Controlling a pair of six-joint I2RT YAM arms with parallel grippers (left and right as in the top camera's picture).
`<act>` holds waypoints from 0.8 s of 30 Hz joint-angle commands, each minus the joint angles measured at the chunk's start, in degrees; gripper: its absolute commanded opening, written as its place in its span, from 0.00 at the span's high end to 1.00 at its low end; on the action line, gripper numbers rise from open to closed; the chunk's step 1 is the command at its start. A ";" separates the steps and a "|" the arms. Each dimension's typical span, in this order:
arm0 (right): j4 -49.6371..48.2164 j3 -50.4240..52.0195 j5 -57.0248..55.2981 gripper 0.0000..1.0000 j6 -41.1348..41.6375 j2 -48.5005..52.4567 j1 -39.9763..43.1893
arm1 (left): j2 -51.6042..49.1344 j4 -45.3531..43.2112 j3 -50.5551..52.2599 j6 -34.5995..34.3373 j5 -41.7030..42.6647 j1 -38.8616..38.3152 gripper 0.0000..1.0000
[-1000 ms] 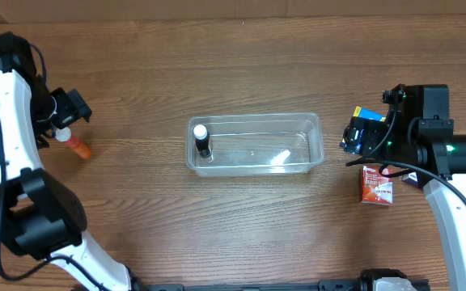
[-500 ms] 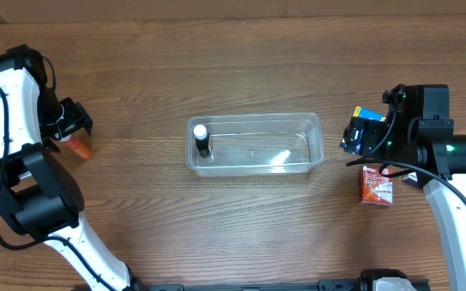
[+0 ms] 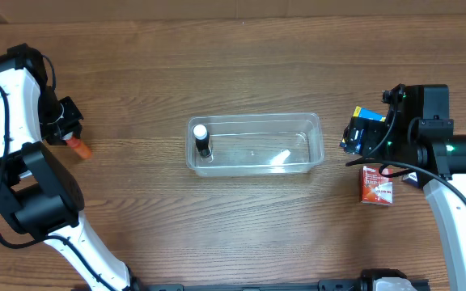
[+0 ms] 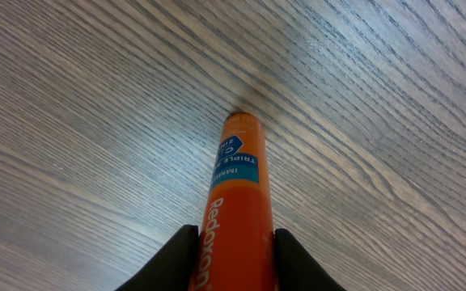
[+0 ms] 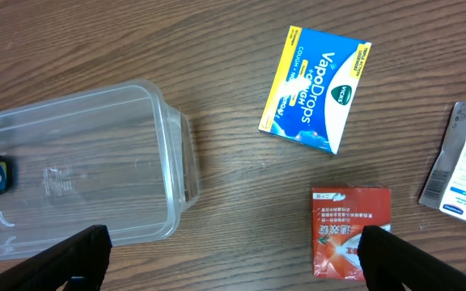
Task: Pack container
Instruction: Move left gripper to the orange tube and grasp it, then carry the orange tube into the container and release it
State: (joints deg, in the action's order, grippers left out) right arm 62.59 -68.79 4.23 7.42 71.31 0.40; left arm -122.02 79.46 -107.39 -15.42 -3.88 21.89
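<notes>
The container is a clear tub at the table's middle, seen also in the right wrist view. A small dark bottle with a white cap stands at its left end. At the far left, my left gripper is shut on an orange tube. In the left wrist view, both black fingers press the tube's sides at my left gripper, and the tube's far end rests on the wood. My right gripper hovers open just right of the container, with nothing between its fingers.
A blue and yellow VapoDrops box lies right of the container. A red packet lies nearer the front, also seen from overhead. A white pack sits at the right edge.
My left gripper has come down over the orange tube and closed on it. The right arm and the container have not moved.
</notes>
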 commanded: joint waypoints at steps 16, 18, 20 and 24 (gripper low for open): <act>-0.31 -1.77 -0.28 0.00 -0.31 -0.50 0.37 | 14.23 2.43 -0.13 0.68 6.80 -7.19 0.96; -0.33 -1.77 -0.28 0.00 -0.31 -0.50 0.37 | 19.39 2.69 -0.13 0.66 7.45 -10.78 0.96; -0.37 -1.79 -0.28 0.00 -0.31 -0.50 0.37 | 24.55 2.78 -0.11 0.59 8.02 -15.39 0.96; -0.68 -1.79 -0.28 0.00 -0.28 -0.50 0.37 | 31.50 3.58 -0.11 -1.55 8.00 -26.56 0.96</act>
State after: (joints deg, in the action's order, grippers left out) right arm 62.46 -68.79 4.23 7.42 71.31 0.40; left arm -96.29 81.87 -106.94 -15.44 2.28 2.76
